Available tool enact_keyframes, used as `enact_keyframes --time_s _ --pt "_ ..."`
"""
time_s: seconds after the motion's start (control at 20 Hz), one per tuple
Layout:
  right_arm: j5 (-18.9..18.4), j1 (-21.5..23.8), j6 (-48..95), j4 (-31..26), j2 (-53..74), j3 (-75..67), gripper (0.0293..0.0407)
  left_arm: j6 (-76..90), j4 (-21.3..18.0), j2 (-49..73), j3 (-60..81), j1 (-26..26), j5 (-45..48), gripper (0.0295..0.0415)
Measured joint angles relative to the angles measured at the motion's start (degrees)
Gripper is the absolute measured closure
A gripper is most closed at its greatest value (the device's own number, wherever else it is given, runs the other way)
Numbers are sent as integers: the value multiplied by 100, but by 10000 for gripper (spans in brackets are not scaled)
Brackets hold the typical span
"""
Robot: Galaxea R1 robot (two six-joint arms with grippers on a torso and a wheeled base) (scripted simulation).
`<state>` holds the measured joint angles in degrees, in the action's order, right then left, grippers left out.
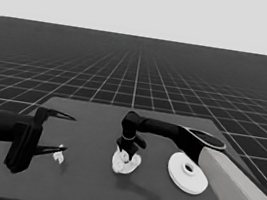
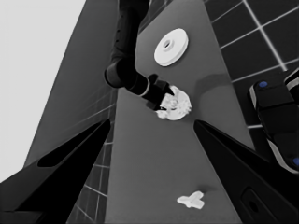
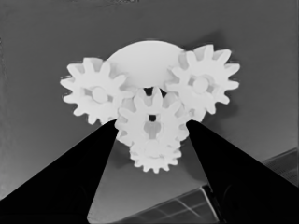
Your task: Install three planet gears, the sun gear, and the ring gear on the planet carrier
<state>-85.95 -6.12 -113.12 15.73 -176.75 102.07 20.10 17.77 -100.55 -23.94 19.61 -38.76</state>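
My right gripper [image 1: 126, 152] reaches from the right to mid-table, over the smaller round part [image 1: 132, 168]. In the right wrist view that part [image 3: 142, 60] carries a toothed gear on the left [image 3: 96, 93], one on the right [image 3: 203, 84] and one nearer [image 3: 154, 158]. A fourth gear [image 3: 152, 116] sits over the central hole, overlapping the others, between my right fingers [image 3: 93, 163], which are shut on it. The larger round part [image 1: 188, 173] lies flat to the right, apart. My left gripper [image 1: 68, 133] waits open over the table's left end.
A thin white piece [image 1: 58, 155] lies on the table under the left gripper's lower finger, not held; the left wrist view shows it too [image 2: 191, 199]. The right arm's pale forearm [image 1: 241, 192] fills the lower right. Dark machinery [image 2: 275, 121] stands past the table's edge.
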Motion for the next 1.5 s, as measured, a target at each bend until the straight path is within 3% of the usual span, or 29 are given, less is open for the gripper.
enact_keyframes --time_s 1.5 --pt "0 0 -1800 0 0 0 390 0 0 0 0 0 0 326"
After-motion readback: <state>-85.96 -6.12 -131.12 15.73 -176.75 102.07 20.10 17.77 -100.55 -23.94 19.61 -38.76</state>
